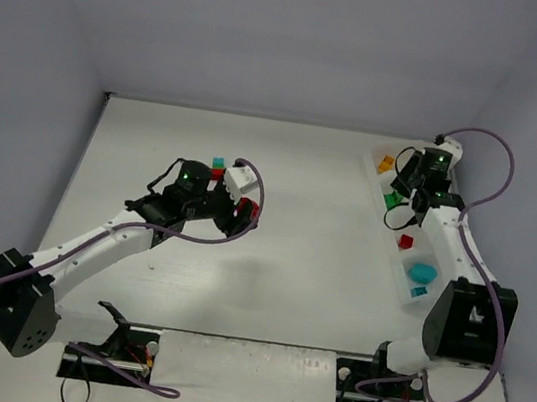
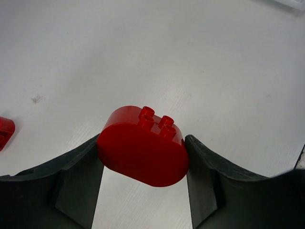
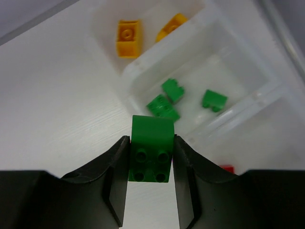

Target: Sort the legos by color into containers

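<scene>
My left gripper (image 1: 242,213) is shut on a red rounded lego (image 2: 143,152), held above the bare table left of centre. My right gripper (image 1: 399,188) is shut on a green lego (image 3: 151,150), held by the left edge of the tray's (image 3: 143,68) green compartment. That compartment holds three green legos (image 3: 164,106). The compartment beyond holds two orange-yellow legos (image 3: 128,38). In the top view the tray (image 1: 394,255) runs along the right side, with a red lego (image 1: 405,242) and teal legos (image 1: 423,273) in nearer compartments.
A teal lego (image 1: 218,164) and a red lego (image 1: 219,182) lie on the table just behind the left gripper. Another red piece (image 2: 5,131) shows at the left edge of the left wrist view. Walls enclose the table at the back and sides.
</scene>
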Robot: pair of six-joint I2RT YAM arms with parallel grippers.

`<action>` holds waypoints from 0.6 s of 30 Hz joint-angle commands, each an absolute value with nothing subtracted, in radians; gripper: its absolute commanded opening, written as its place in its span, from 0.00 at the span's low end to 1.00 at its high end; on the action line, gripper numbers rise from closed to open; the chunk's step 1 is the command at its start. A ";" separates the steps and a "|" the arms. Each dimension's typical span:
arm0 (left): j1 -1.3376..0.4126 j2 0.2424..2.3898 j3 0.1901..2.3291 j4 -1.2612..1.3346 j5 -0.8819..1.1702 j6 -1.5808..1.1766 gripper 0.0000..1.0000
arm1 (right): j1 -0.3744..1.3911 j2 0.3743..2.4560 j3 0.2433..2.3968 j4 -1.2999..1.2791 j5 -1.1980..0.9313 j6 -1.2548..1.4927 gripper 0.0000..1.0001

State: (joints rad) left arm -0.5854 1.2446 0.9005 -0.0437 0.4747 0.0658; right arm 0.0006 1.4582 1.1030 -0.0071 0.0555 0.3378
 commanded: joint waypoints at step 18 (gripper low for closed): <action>-0.592 1.154 0.882 0.069 0.525 0.012 0.18 | -0.120 1.703 1.335 0.049 -0.039 0.264 0.78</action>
State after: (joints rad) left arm -0.5854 1.1797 0.8562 -0.0170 0.4946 0.0212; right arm -0.1284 1.7782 1.3231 0.0032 0.0589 0.2855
